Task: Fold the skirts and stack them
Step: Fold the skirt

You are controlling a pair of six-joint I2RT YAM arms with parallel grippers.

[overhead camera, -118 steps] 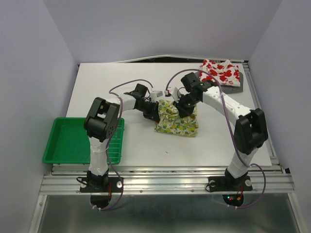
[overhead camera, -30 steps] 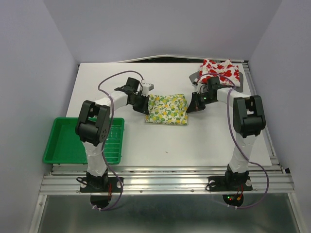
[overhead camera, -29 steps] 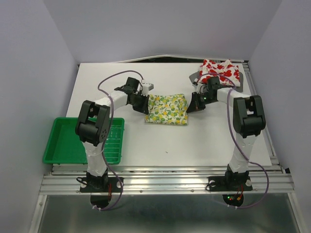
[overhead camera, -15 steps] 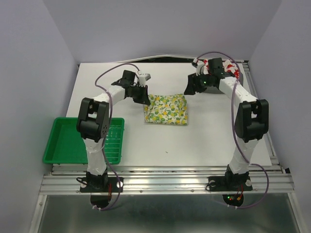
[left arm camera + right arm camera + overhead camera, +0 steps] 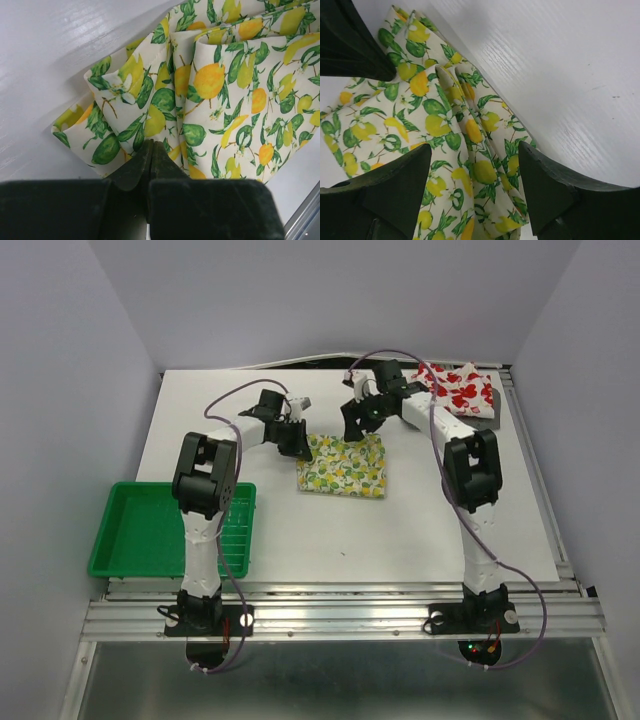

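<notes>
The lemon-print skirt (image 5: pixel 341 465) lies folded in the middle of the table. My left gripper (image 5: pixel 297 443) is at its far left corner, its jaws pressed together on a fold of the cloth (image 5: pixel 150 107). My right gripper (image 5: pixel 351 426) hovers open over the skirt's far edge, with lemon cloth (image 5: pixel 470 130) below its spread fingers and nothing between them. The left gripper's black body (image 5: pixel 350 45) shows in the right wrist view's top left. The red-print skirt (image 5: pixel 458 389) lies crumpled at the back right, on something dark grey (image 5: pixel 491 412).
A green plastic tray (image 5: pixel 140 530) stands at the table's near left, beside the left arm's base. The table's metal rail (image 5: pixel 340 615) runs along the near edge. Purple cables loop above both arms.
My right gripper let go of the lemon skirt's right end, opened, and swung back and left over its far edge. The left gripper stayed shut at the left corner.
</notes>
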